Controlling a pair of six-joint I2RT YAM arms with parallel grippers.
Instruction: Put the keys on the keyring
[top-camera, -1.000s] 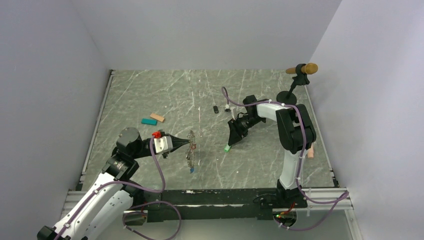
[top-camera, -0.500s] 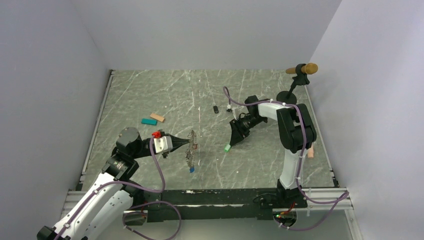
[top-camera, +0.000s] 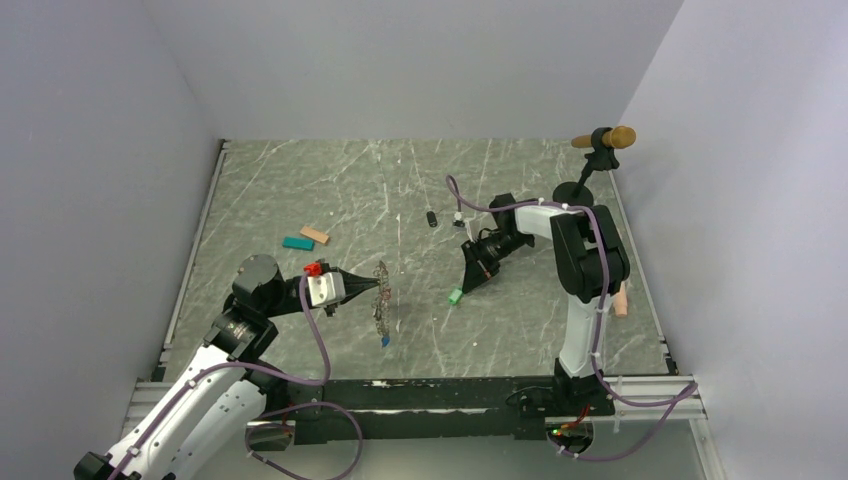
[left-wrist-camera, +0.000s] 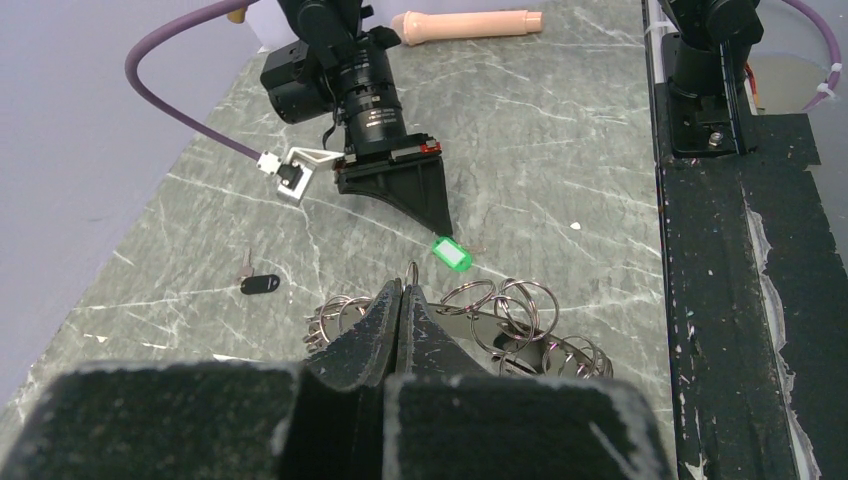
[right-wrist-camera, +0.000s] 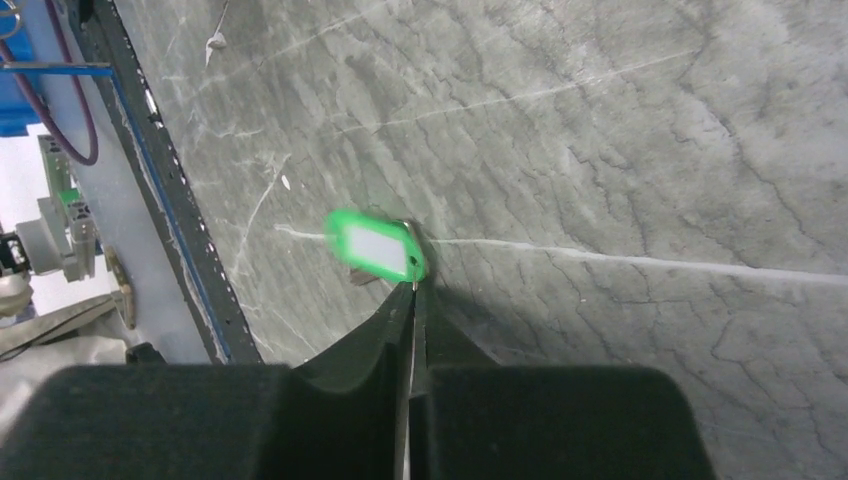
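Note:
My left gripper is shut on the keyring, which it holds upright on edge above the table; in the left wrist view its jaws pinch a small loop among the keyring's silver rings. The blue key hangs at the keyring's low end. The green key lies on the table to the right. My right gripper is shut on its thin metal part, and the green tag sticks out past the closed fingertips of that gripper.
A black-tagged key lies further back. Teal and tan blocks sit at the left. A pink cylinder lies near the right edge, and a stand with a wooden piece is at the back right.
My right gripper's jaws have closed onto the green key, and the tag has shifted slightly. The left arm and keyring have stayed still.

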